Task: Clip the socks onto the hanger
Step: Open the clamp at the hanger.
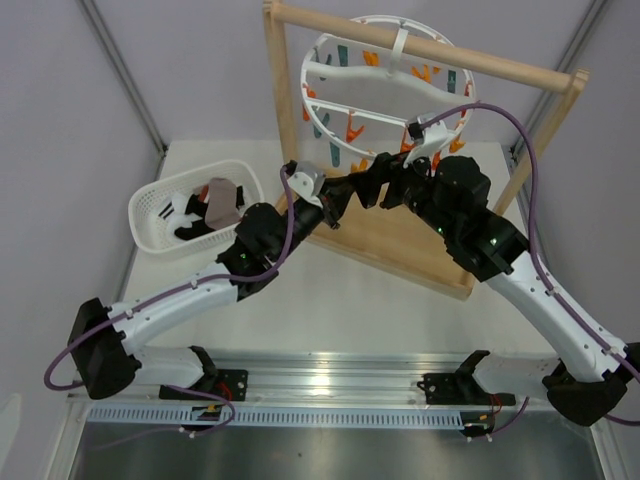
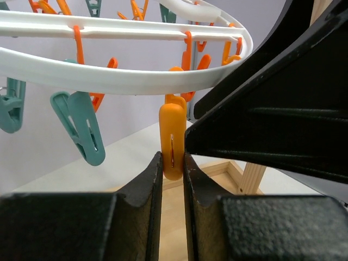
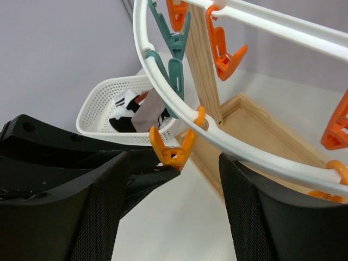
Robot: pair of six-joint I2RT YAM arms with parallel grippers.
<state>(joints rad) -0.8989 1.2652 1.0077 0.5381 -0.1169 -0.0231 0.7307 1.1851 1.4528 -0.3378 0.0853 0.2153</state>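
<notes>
One orange clip (image 2: 173,136) on the hanger (image 2: 136,81) is pinched by the left hand (image 2: 173,169); the right hand (image 3: 174,212) gapes empty near it. The taupe socks (image 1: 222,198) lie in the mesh basket (image 1: 150,238), far left. Since the clip is still attached to the hanger, the pinch could slip or tilt the ring.

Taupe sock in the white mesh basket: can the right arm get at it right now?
Probably not directly: the left arm, its left gripper shut on an orange plastic clip, lies between the open right gripper and the white mesh basket holding the taupe sock.
</notes>
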